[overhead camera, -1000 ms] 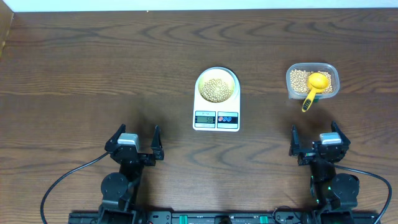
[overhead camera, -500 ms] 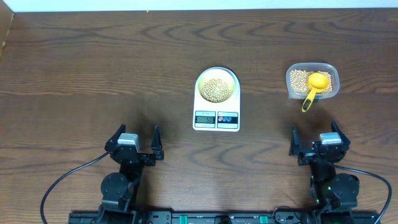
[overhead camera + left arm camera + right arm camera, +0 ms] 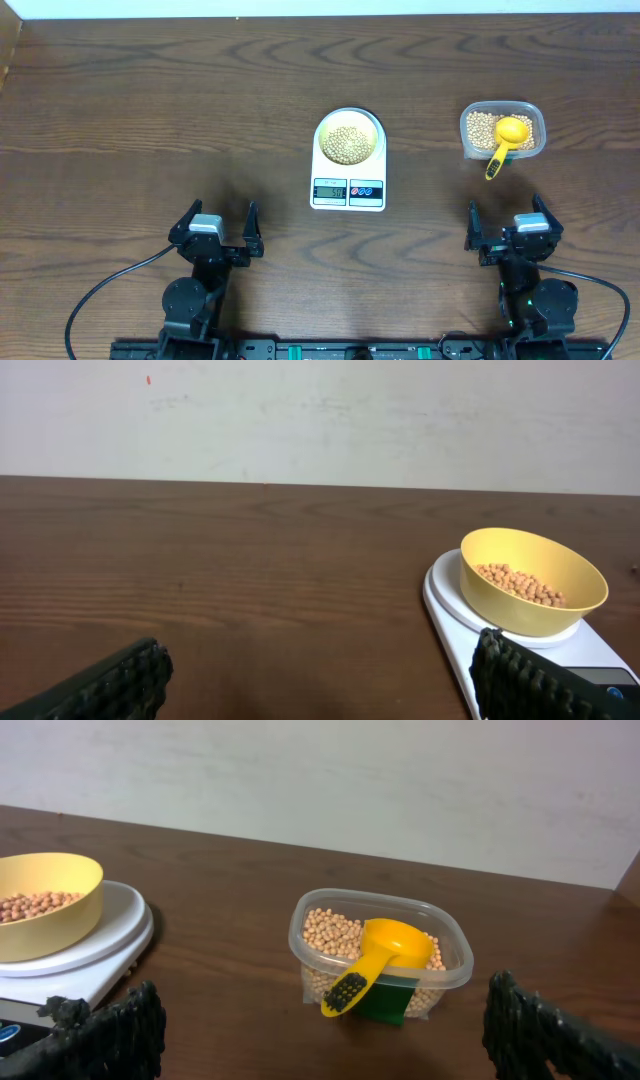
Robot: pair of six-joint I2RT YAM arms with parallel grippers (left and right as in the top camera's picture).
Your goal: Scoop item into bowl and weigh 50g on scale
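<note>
1. Both your arms sit at the near edge of the table [image 3: 150, 110], a dark brown wood-grain surface with a dull sheen.
2. Your left gripper [image 3: 218, 218] stands with its jaws spread wide and grips nothing. Its fingers [image 3: 110, 685] are black, with ribbed, toothed pads.
3. Your right gripper [image 3: 506, 215] is also spread wide and empty, with the same black ribbed fingers [image 3: 110, 1035].
4. The scale [image 3: 348, 190] lies mid-table, beyond and between the two grippers. It is a flat, smooth white slab with rounded corners and a round platform on top. A small display and two buttons sit on its near edge, but the digits are too small to read.
5. The bowl [image 3: 530, 615] stands upright on the scale's platform. It is round, pale yellow and smooth-walled.
6. The beans [image 3: 348, 141] are small, round and tan, and they lie in a shallow heap in the bottom of the bowl.
7. A clear plastic container [image 3: 440, 985], a rounded rectangle, sits to the right of the scale and apart from it. More beans fill it, and a green label [image 3: 385, 1000] shows on its near wall.
8. A bright yellow scoop [image 3: 508, 135] rests its round cup on the beans in the container. Its ridged handle pokes over the near rim.
</note>
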